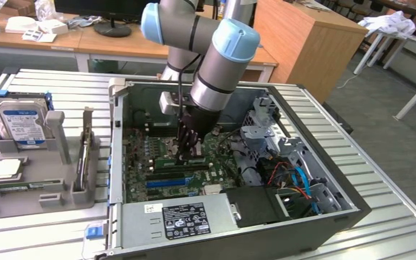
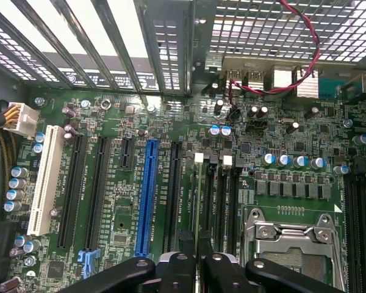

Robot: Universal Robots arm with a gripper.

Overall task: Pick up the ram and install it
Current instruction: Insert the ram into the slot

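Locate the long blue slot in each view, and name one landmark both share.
Exterior view: the blue slot lies on the motherboard, between the pincer and the labelled power supply.
Wrist view: the blue slot runs between black slots, ending near the pincer.
Shared landmark: the pincer.

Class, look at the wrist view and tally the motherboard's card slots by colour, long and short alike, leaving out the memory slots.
White slot: 1
Blue slot: 1
Black slots: 4
Total: 6
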